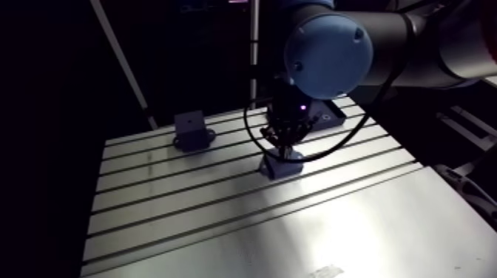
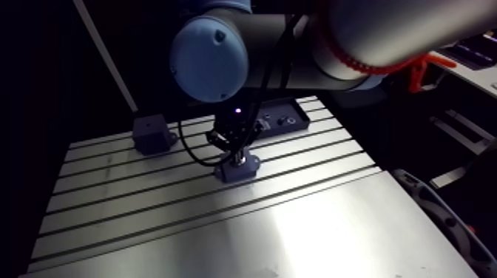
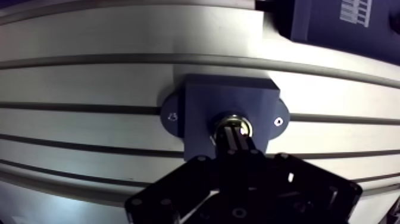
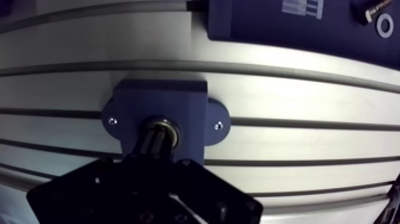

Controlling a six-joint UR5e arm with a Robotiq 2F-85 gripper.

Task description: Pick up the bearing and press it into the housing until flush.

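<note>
**Pressing at the housing bore, jaws drawn together**

Hanging straight down over the slotted table (image 1: 222,222), the gripper (image 3: 235,138) has its tip at the middle of the blue housing (image 3: 229,98). The wrist view shows the two jaws pressed together into one narrow dark tip, with no gap between them. That tip rests on the bearing (image 3: 231,117), and nothing is pinched between the jaws.

The bearing is a bright metal ring that sits in the round bore at the centre of the housing. Its rim shows as an arc just ahead of the fingertips. Whether it lies fully level with the housing face cannot be told.

The housing stands on the table across one of the slots, with a rounded ear on each side and a small hole in each ear.

A second blue block (image 1: 192,129) stands well apart near the table's far edge. A flat dark plate (image 4: 286,24) with a white label lies beyond the housing, and a washer (image 4: 384,25) rests on it.
</note>
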